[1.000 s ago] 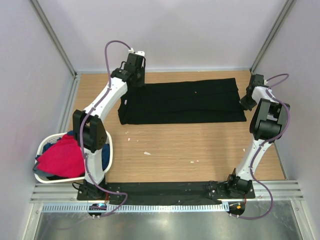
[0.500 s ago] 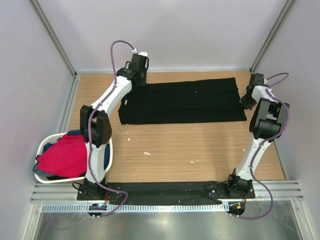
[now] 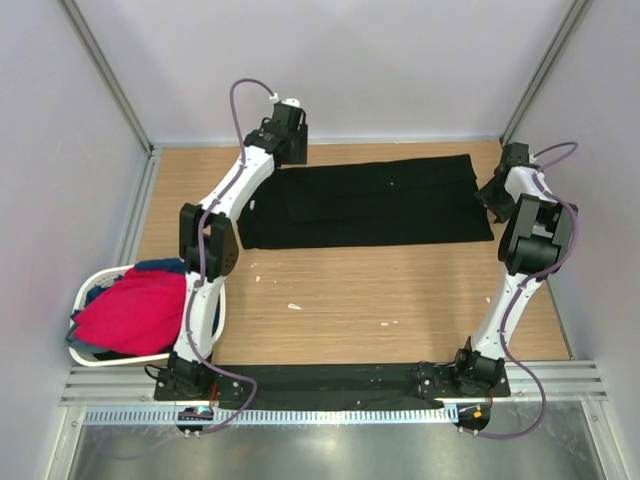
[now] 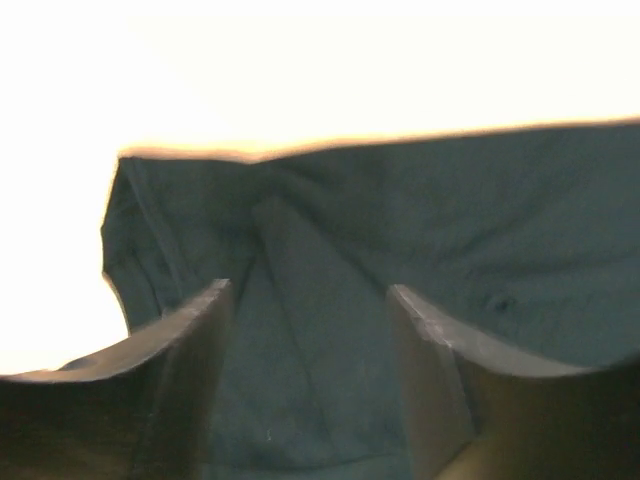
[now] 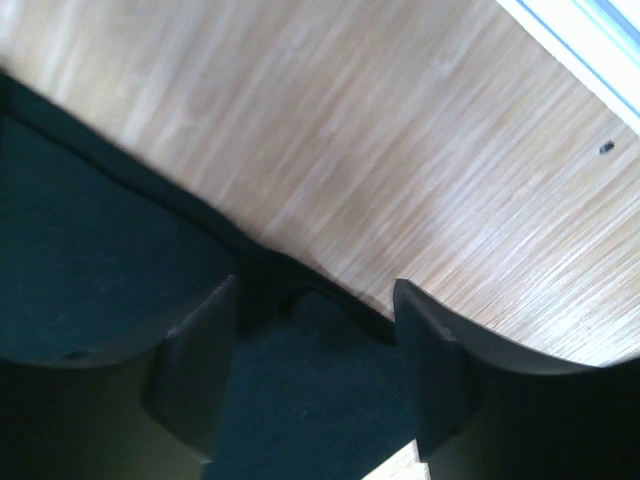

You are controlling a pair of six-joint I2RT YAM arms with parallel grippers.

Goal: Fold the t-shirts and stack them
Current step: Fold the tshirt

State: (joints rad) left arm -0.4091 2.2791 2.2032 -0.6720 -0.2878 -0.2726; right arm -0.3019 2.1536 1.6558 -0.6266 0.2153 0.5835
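The left claw (image 4: 310, 292) is shifted rightward along the black t-shirt (image 3: 370, 205); it and the right claw (image 5: 316, 288) are now spread wide, nothing gripped.

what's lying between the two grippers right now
The black t-shirt lies flat across the whole stretch from the left gripper to the right gripper, clearest in the top view.
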